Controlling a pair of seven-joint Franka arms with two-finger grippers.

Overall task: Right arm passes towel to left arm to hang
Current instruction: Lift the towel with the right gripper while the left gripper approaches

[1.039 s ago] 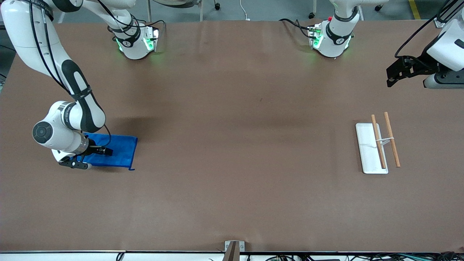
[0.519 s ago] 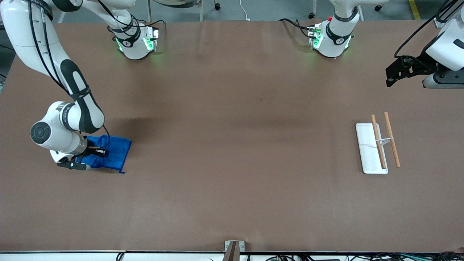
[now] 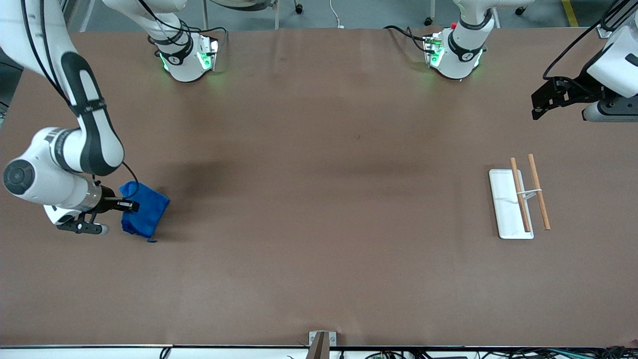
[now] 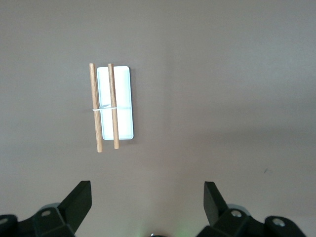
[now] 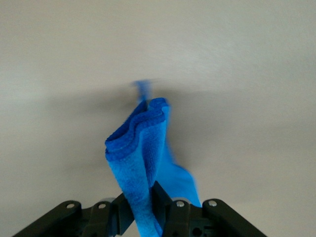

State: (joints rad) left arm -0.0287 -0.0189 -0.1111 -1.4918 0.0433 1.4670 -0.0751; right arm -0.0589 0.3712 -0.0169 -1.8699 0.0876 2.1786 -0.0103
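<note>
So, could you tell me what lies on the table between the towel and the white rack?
Nothing: in the front view only bare table stretches between the towel, pinched in the right gripper, and the white rack.

a wide table (image 3: 319,209) covered with a plain matte brown sheet carries the scene; faint creases run across the sheet near the two white robot bases (image 3: 187,60) that stand on it along one edge. toward the left arm's end lies a flat white rectangular plate (image 3: 506,209), below the left gripper (image 3: 537,107) and nearer to the front camera than the spot under it. two thin round wooden rods (image 3: 538,192) lie side by side, joined at mid-length by a thin white crosspiece, one rod over the plate and one just beside it.
</note>
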